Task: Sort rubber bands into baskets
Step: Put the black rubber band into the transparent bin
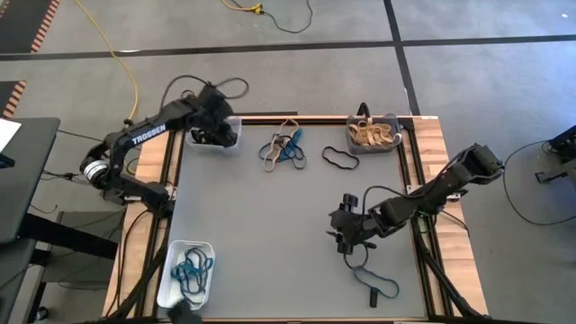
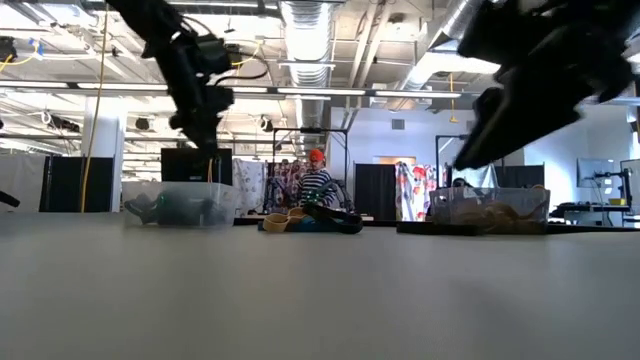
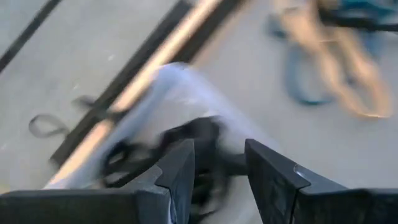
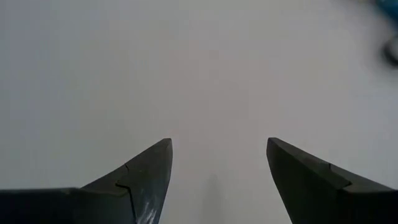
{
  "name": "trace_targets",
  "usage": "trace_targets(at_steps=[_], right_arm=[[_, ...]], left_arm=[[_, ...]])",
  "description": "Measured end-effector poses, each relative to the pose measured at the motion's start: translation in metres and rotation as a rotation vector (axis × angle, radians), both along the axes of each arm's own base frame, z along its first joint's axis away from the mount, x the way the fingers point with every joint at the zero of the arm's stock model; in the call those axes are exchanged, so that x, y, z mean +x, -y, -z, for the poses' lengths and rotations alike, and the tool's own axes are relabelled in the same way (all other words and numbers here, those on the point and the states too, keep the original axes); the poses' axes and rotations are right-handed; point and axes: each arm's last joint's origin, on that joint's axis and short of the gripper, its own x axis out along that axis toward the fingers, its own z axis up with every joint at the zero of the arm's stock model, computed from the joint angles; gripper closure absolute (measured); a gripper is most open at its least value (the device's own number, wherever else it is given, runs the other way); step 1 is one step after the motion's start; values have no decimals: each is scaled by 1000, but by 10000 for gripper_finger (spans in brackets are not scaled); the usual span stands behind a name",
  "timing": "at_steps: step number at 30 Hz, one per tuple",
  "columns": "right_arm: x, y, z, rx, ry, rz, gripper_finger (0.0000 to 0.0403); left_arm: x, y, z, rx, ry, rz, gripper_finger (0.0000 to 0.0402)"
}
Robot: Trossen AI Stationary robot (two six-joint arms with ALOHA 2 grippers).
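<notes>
My left gripper (image 1: 216, 137) (image 3: 217, 163) hangs open over the clear basket (image 1: 230, 144) at the table's far left corner. Black rubber bands (image 3: 134, 162) lie in that basket below its fingers, which hold nothing that I can see. A loose pile of tan and blue rubber bands (image 1: 283, 148) lies at the far middle, with a single black band (image 1: 339, 159) to its right. The dark grey basket (image 1: 396, 144) at the far right holds tan bands. The white basket (image 1: 169, 274) at the near left holds teal bands. My right gripper (image 1: 345, 236) (image 4: 217, 155) stands open above bare table, right of centre.
Another black band (image 1: 373, 283) lies near the front edge, close in front of my right gripper. Wooden rails (image 1: 432, 180) frame the grey table top. A yellow cable (image 1: 135, 81) runs on the floor beyond the table. A person (image 2: 316, 185) stands far off in the room.
</notes>
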Motion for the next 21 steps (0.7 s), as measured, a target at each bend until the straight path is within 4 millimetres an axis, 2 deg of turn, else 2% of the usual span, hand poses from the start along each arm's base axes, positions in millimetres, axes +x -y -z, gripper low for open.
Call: trace_targets(at_steps=[5,10,15,18,21], right_arm=[[-14,-24,3,96,-65,-94,112],[-34,-55,4,224,-111,-195,112],[-55,-81,4,382,-183,-233,112],[-67,-95,3,447,-210,-251,112],[-78,-106,1,497,-233,-255,112]], left_arm=[[41,40,-2,12,29,196,270],[81,92,-7,62,111,418,270],[111,142,-11,116,223,613,270],[130,169,-6,140,279,719,270],[146,193,9,137,279,804,270]])
